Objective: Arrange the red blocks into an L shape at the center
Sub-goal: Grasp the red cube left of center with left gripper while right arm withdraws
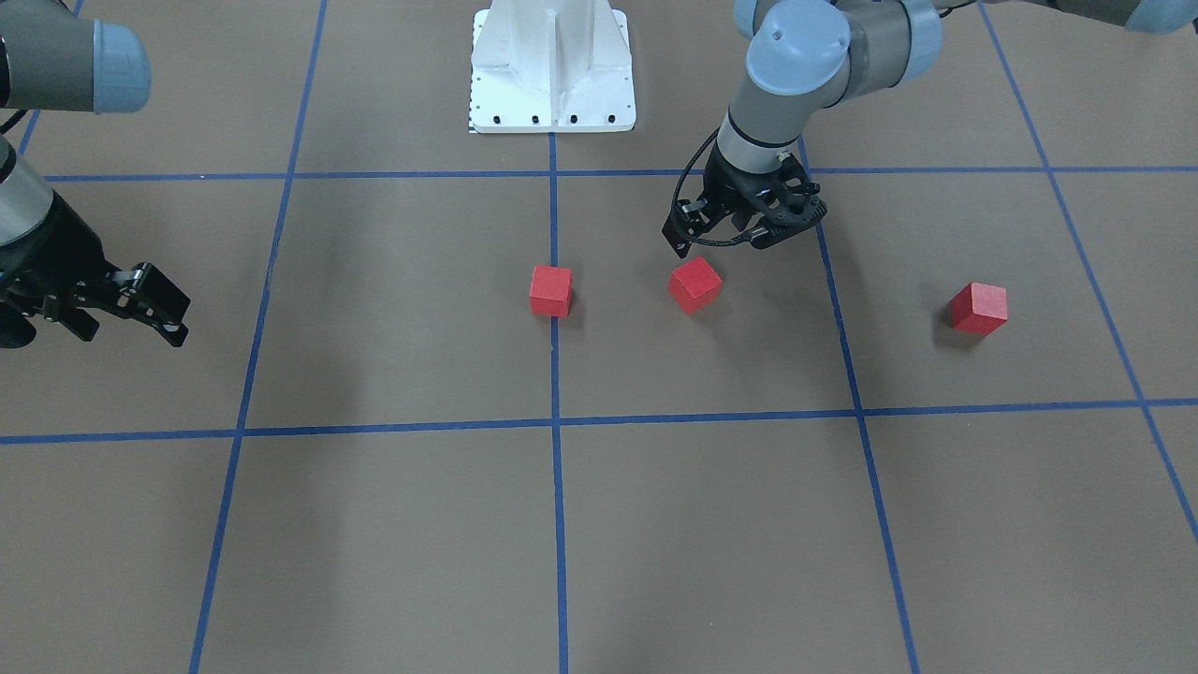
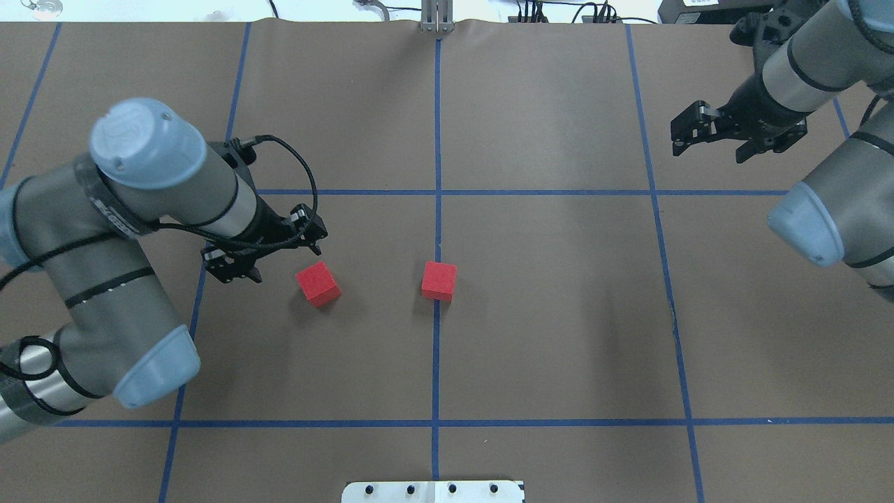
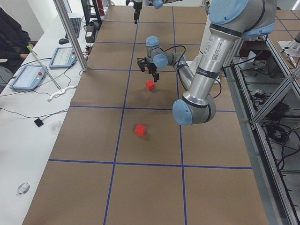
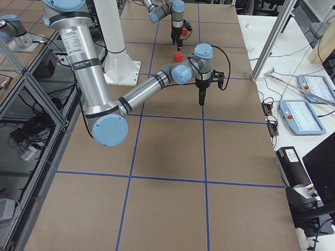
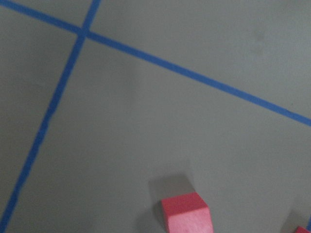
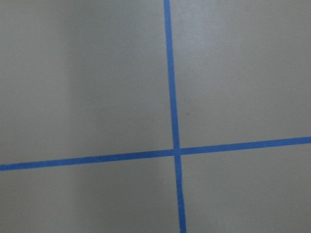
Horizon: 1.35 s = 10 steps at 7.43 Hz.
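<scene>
Three red blocks lie in a row. One block (image 1: 550, 290) (image 2: 438, 280) sits on the center grid line. A second block (image 1: 694, 284) (image 2: 318, 283) lies to the robot's left of it, turned askew. The third block (image 1: 979, 308) (image 3: 140, 130) lies farther out on that side and is hidden under the arm in the overhead view. My left gripper (image 1: 725, 245) (image 2: 279, 260) is open and empty, well above the second block, not around it. My right gripper (image 1: 131, 332) (image 2: 709, 150) is open and empty, far off on the other side. The left wrist view shows a red block (image 5: 187, 218) at its lower edge.
The brown table (image 2: 545, 314) carries a blue tape grid. The white robot base (image 1: 552, 70) stands at the table's robot-side edge. Operator tablets (image 3: 28, 77) and cables lie beyond the far edge.
</scene>
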### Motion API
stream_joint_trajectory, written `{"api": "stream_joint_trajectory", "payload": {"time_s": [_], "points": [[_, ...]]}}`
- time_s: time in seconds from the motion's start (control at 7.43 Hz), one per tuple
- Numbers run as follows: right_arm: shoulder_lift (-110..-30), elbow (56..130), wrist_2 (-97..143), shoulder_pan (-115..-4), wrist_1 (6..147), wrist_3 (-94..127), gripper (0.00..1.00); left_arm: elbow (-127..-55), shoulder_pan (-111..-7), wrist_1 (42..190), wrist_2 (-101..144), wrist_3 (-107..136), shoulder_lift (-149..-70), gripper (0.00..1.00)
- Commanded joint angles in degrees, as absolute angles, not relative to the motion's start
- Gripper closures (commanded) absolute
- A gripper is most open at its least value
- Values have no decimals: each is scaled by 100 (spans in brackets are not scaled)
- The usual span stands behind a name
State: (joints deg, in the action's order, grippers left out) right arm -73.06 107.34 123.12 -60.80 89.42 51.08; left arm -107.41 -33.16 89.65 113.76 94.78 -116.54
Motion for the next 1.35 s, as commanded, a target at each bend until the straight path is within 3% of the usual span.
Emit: {"api": "stream_joint_trajectory", "payload": {"time_s": [0.0, 1.21], "points": [[-7426, 10784, 12305, -6187, 8886, 5089, 1, -10399, -3226, 9000, 11312, 9721, -11724, 0], [-7497, 10951, 12156, -6205, 8886, 5115, 1, -9626, -3226, 9473, 11303, 9685, -12058, 0]]}}
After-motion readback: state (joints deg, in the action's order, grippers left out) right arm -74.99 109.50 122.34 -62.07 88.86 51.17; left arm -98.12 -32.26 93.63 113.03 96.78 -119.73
